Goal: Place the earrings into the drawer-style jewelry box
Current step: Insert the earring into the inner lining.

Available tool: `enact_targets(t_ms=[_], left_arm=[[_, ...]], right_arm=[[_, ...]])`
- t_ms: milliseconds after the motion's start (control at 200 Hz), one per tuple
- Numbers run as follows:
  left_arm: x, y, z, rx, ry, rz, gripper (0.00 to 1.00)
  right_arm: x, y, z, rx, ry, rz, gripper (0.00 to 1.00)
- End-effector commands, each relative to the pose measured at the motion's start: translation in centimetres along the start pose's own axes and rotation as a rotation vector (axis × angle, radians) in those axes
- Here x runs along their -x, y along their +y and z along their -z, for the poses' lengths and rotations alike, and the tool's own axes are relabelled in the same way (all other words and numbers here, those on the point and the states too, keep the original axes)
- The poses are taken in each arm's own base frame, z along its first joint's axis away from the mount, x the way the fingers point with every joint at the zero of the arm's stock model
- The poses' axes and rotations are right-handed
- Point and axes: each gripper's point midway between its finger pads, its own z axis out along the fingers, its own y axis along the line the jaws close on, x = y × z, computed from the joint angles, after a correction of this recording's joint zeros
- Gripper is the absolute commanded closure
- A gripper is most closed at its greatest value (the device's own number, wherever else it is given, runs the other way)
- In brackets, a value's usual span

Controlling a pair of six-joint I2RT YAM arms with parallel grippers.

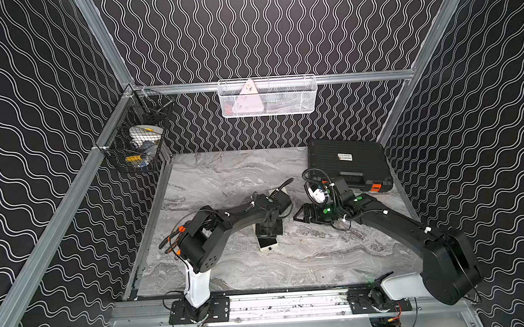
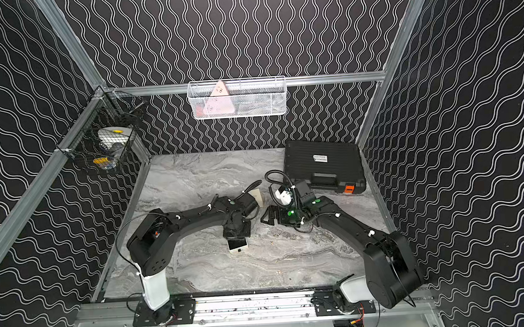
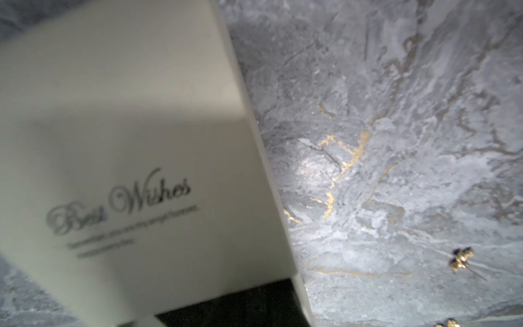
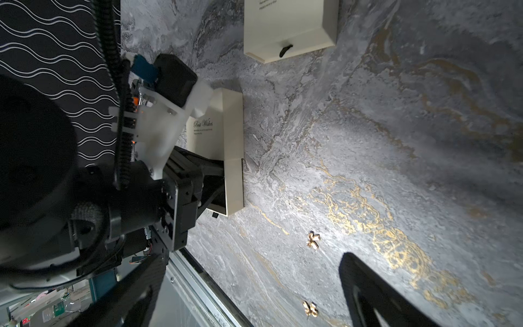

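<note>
The drawer-style jewelry box (image 1: 268, 244) (image 2: 238, 246) is cream with "Best Wishes" on its lid (image 3: 127, 141) (image 4: 223, 133). Its drawer (image 4: 234, 186) is pulled partly out and shows a black inside (image 3: 226, 305). My left gripper (image 1: 268, 230) (image 4: 219, 181) points down at the drawer end; its fingers are nearly closed. Two gold earrings (image 4: 313, 240) (image 4: 310, 308) lie on the marble beside the box, also in the left wrist view (image 3: 461, 259) (image 3: 447, 322). My right gripper (image 1: 299, 215) (image 4: 254, 305) hovers open near them, holding nothing.
A second cream box (image 1: 280, 196) (image 4: 291, 28) with a black pull tab lies behind the left arm. A black case (image 1: 348, 162) sits at the back right. A white wire basket (image 1: 267, 97) and a black mesh basket (image 1: 134, 141) hang on the walls.
</note>
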Motion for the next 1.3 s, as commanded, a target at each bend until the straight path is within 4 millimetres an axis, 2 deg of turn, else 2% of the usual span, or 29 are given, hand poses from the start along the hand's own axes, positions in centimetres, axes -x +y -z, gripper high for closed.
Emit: enact_targets(t_ms=[0,95,190,535,951,1066,1156,1251,1296], left_arm=[[0.3,0.4,0.6,0.009,-0.024,-0.010,0.77],[0.3,0.4,0.9,0.006,-0.028,-0.013,0.69],[0.2,0.4,1.0,0.000,-0.029,-0.014,0.65],[0.5,0.1,1.9,-0.020,-0.045,-0.020,0.57],[0.9,-1.1,4.6,-0.080,-0.105,-0.039,0.52],[0.8,-1.6,5.7,-0.124,-0.126,-0.045,0.51],[0.7,-1.8,7.0,-0.160,-0.150,-0.059,0.49],[0.0,-1.5,8.0,-0.191,-0.155,-0.072,0.45],[-0.4,-1.2,8.1,-0.197,-0.160,-0.073,0.36]], right_arm=[[0.4,0.4,0.3,0.011,-0.014,-0.001,0.00],[0.4,0.5,0.4,0.012,-0.018,0.000,0.00],[0.4,0.6,0.6,0.011,-0.021,0.000,0.00],[0.4,0.7,0.8,0.013,-0.027,0.002,0.00],[0.3,0.7,0.8,0.012,-0.019,0.009,0.01],[-0.4,-0.4,0.9,-0.043,-0.007,0.007,0.10],[-1.4,-2.4,0.9,-0.148,0.001,0.008,0.20],[-3.0,-3.4,0.1,-0.279,0.048,0.070,0.28],[-3.8,-3.4,-0.3,-0.333,0.075,0.108,0.30]])
